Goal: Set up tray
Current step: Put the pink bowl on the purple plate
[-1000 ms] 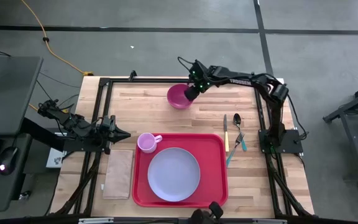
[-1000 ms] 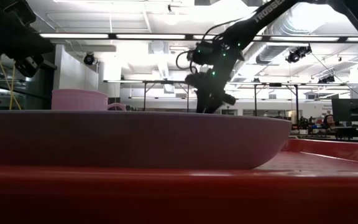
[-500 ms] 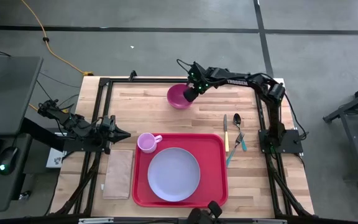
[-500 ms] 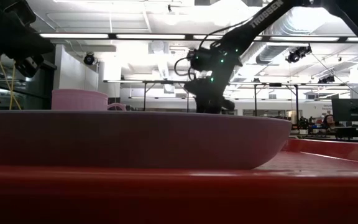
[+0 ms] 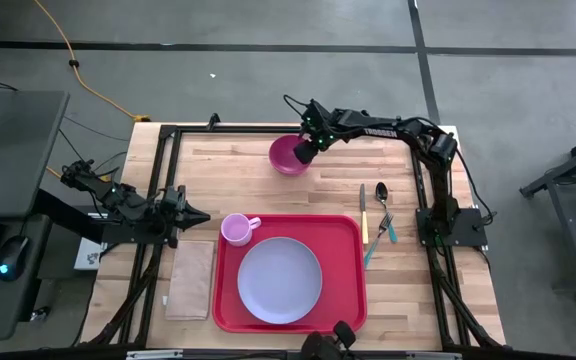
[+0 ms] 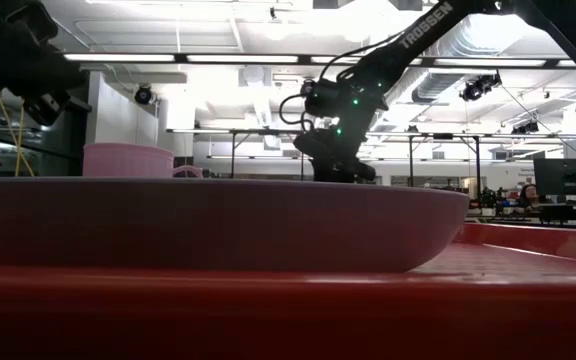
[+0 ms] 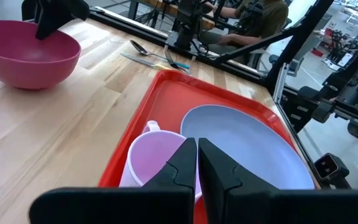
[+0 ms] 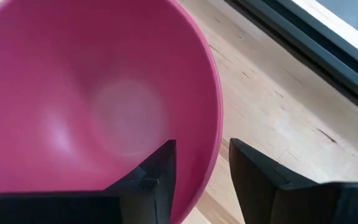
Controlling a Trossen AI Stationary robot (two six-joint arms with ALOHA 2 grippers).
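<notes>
Red plastic, the tray [image 5: 353,262] lies at the near middle of the wooden table [image 5: 238,165], carrying a pale blue plate [image 5: 279,280] and a pink mug [image 5: 235,229] at its far-left corner. At the far edge, the right gripper [image 5: 306,152] straddles the rim of a magenta bowl [image 5: 285,155], one finger inside and one outside, jaws parted and not pinching. The left gripper [image 5: 201,216] waits at the left edge with its jaws closed on nothing.
</notes>
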